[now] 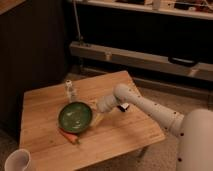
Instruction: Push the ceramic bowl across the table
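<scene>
The ceramic bowl (75,115) is green and glossy, with pale flecks inside. It sits left of centre on the table (125,130), a small square top of light wooden planks. My white arm reaches in from the lower right. Its gripper (101,106) is at the bowl's right rim, right against it. An orange carrot (68,136) lies against the bowl's near-left side. A small clear bottle (70,91) stands just behind the bowl.
A white cup (17,161) stands off the table's near-left corner. The gripper's yellowish fingers are beside the bowl's right edge. Dark cabinets with a metal rail (135,56) run behind the table.
</scene>
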{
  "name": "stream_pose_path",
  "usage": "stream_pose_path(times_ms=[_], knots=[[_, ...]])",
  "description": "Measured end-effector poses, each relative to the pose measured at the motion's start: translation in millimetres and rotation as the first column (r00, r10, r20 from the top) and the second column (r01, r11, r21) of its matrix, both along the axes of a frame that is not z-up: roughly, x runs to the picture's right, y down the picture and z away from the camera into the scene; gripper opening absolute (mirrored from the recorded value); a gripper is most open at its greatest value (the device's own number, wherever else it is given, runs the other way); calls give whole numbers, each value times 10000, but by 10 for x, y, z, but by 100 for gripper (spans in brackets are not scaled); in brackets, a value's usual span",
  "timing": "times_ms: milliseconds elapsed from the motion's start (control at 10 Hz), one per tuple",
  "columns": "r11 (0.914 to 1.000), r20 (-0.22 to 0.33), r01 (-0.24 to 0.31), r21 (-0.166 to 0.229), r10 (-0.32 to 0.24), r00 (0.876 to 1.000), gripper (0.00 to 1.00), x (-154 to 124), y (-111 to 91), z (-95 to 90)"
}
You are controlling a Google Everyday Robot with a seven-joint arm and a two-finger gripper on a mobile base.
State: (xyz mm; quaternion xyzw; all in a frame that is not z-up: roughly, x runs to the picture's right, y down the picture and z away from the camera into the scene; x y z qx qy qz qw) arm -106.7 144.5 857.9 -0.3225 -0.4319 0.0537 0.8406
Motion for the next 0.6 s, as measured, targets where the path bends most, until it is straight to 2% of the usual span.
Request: stream_pose_path(times_ms=[600], knots=[[9999, 968, 40, -157, -24, 9953, 80, -593, 31, -137]])
